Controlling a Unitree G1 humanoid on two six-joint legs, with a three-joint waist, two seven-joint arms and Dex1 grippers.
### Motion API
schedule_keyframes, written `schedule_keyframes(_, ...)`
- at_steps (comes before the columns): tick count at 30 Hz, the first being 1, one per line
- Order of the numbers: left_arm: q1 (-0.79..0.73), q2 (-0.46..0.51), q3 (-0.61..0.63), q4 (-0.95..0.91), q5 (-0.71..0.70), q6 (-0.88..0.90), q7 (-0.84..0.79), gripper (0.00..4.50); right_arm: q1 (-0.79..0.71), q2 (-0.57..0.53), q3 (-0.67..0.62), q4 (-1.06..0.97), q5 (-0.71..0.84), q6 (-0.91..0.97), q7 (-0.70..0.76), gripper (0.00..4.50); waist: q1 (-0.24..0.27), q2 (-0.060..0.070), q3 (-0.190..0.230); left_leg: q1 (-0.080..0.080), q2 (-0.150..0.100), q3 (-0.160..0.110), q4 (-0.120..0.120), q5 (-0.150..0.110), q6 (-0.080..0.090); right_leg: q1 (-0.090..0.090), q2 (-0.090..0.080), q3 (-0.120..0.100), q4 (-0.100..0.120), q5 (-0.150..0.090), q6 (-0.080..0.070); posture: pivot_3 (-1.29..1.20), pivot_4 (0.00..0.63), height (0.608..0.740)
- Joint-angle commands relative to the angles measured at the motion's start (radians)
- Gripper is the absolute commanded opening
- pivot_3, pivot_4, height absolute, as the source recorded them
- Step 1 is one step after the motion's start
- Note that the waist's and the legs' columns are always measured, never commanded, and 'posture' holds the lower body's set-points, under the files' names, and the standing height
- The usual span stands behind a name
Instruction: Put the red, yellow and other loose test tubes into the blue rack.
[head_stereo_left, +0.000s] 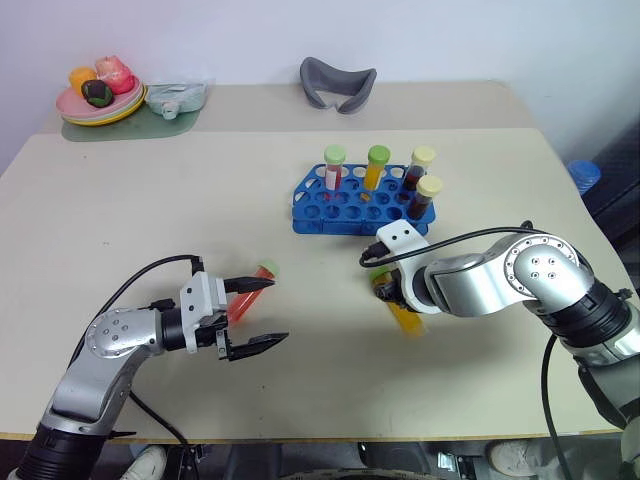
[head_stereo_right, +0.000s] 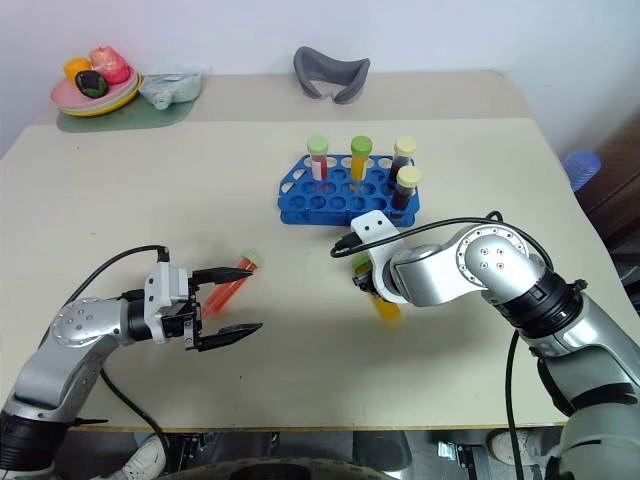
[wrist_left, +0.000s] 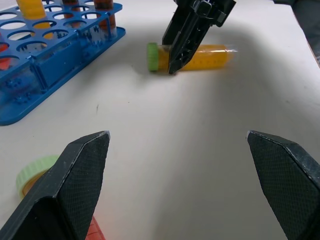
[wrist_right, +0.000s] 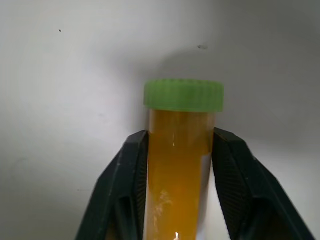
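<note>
Two loose tubes lie on the beige table (head_stereo_left: 120, 220), w/ the blue rack (head_stereo_left: 330, 215) further back, centre-right. Rack already holds four upright tubes: red w/ green cap (head_stereo_left: 333, 168) at far left, orange-yellow w/ green cap (head_stereo_left: 375, 165) next to it, two dark maroon ones w/ cream caps (head_stereo_left: 421, 170) at the right end. Right gripper (wrist_right: 175, 165) points steeply down just near of the rack, fingers (wrist_right: 125, 180) pressed on both sides of the yellow tube (wrist_right: 177, 175), pinching it below its green cap; tube lies flat on the table, cap end toward the rack. Left gripper (head_stereo_left: 258, 315) sits at near left, pointing right, fingers (wrist_left: 75, 175) spread wide, nothing between them. Red tube (head_stereo_left: 250, 290) lies on the table just beside the far finger of the left gripper, green cap pointing far-right; touching or not, can't tell. Far left corner: plate of toy food (head_stereo_left: 98, 95) on a green mat. Grey curved object (head_stereo_left: 338, 82) at the far edge, behind the rack.
</note>
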Motion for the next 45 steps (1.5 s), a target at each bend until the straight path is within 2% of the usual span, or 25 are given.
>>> schedule_keyframes(1,-0.017,-0.001,0.001,-0.016,-0.007,-0.007,-0.001,4.5,-0.009,0.002,-0.033,-0.008,0.013,-0.007,-0.005,1.76,0.0,0.0,0.0,0.0,0.0,0.0,0.0,0.0,0.0,0.0,0.0,0.0,0.0,0.0,0.0,0.0,0.15,0.74)
schedule_keyframes(8,-0.039,-0.002,-0.009,-0.052,-0.014,0.035,0.024,4.5,-0.049,-0.005,-0.034,-0.01,0.013,0.001,0.0,1.76,0.0,0.0,0.0,0.0,0.0,0.0,0.0,0.0,0.0,0.0,0.0,0.0,0.0,0.0,0.0,0.0,0.15,0.74)
schedule_keyframes(23,-0.071,0.0,-0.01,-0.082,-0.018,0.091,0.047,4.5,-0.069,-0.09,0.013,-0.007,0.013,0.067,0.16,1.76,0.001,0.0,0.0,0.0,0.0,0.0,0.0,0.0,0.0,-0.001,0.0,0.0,0.0,0.0,0.0,0.0,0.15,0.74)
schedule_keyframes(33,-0.07,-0.004,-0.017,-0.093,-0.016,0.094,0.058,4.5,-0.056,-0.121,0.047,0.002,0.013,0.055,0.156,1.76,0.001,0.0,0.0,-0.001,0.0,0.0,0.0,0.0,0.0,-0.001,0.0,0.0,0.0,0.0,0.0,0.0,0.15,0.74)
schedule_keyframes(36,-0.075,-0.003,-0.019,-0.092,-0.016,0.097,0.061,4.5,-0.06,-0.119,0.046,0.006,0.013,0.055,0.153,0.94,0.001,0.0,0.0,-0.001,0.0,0.0,0.0,0.0,0.0,-0.001,0.0,0.0,0.0,0.0,0.0,0.0,0.15,0.74)
schedule_keyframes(37,-0.079,-0.003,-0.019,-0.091,-0.017,0.099,0.062,4.5,-0.062,-0.117,0.046,0.009,0.013,0.055,0.151,0.8,0.001,0.0,0.0,-0.001,0.0,0.0,0.0,0.0,0.0,-0.001,0.0,0.0,0.0,0.0,0.0,0.0,0.15,0.74)
schedule_keyframes(45,-0.081,-0.001,-0.01,-0.087,-0.02,0.101,0.062,4.5,-0.138,-0.093,-0.02,-0.026,0.013,0.015,0.145,0.79,0.0,0.0,0.0,-0.001,0.0,0.0,0.0,0.0,0.0,-0.001,0.0,0.0,0.0,0.0,0.0,0.0,0.15,0.74)
